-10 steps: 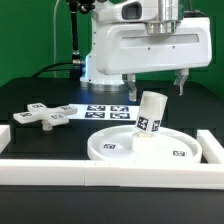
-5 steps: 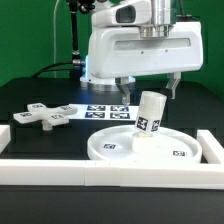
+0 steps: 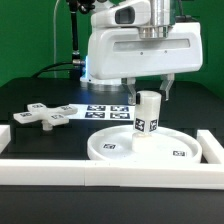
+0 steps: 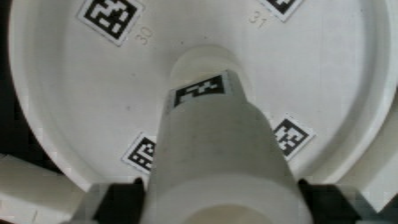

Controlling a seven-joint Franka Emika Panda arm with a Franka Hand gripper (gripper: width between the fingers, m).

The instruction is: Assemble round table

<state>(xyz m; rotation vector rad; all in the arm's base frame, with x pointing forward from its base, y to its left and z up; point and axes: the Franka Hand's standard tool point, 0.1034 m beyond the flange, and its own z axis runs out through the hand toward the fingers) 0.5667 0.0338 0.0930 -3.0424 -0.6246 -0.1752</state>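
The white rimmed disc (image 3: 110, 150) lies flat on the black table. The short cylindrical leg (image 3: 148, 118) stands nearly upright on its central hub. My gripper (image 3: 150, 93) is over the leg's top, one finger on each side, shut on the leg. In the wrist view the leg (image 4: 222, 140) rises from the disc (image 4: 71, 90) toward the camera. The dark finger pads (image 4: 128, 200) press against its two sides at my gripper (image 4: 222, 202). The cross-shaped foot (image 3: 42, 114) lies loose on the table at the exterior view's left.
The marker board (image 3: 105, 110) lies behind the disc under the arm. A white border rail (image 3: 100, 175) runs along the front. Another rail piece (image 3: 212, 145) stands at the exterior view's right, close to the disc.
The gripper came down and its fingers narrowed around the leg's top. The leg, which leaned toward the exterior view's right, now stands nearly upright.
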